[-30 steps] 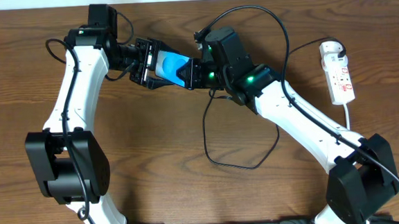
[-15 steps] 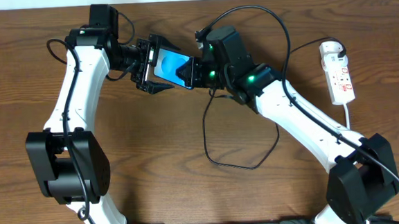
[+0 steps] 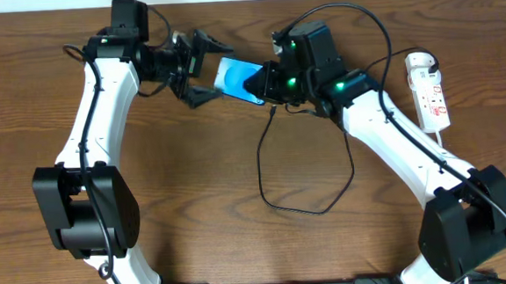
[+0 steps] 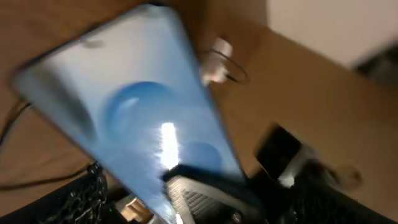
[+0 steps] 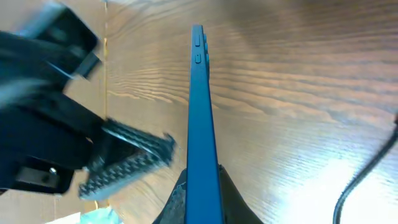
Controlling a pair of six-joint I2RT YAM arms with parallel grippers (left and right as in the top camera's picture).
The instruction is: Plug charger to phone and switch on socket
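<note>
The two fingers (image 5: 178,200) of the right gripper (image 3: 260,85) are pressed on the two flat faces of the phone (image 3: 237,79); they pinch it at its right end, and in the right wrist view the phone stands edge-on between them, with its side buttons on the far part of the edge. The phone is lifted above the table (image 3: 195,207) and is tilted, with its bright blue screen facing upward and toward the left; in the left wrist view the screen is blurred, and only a darker circle can be seen on it. The fingers (image 3: 215,46) of the left gripper (image 3: 212,70) are spread wide at the left end of the phone, one beyond it and one on its near side; they are close to the phone but do not touch it. The charger (image 3: 262,170) comes out from below the right end of the phone and makes a big loop on the table on the near side of it; its plug tip lies loose on the table by the right gripper and is not in the phone. The socket (image 3: 428,92) lies on the table well apart to the right of the phone, with its white cord (image 3: 442,148) running toward the front edge.
</note>
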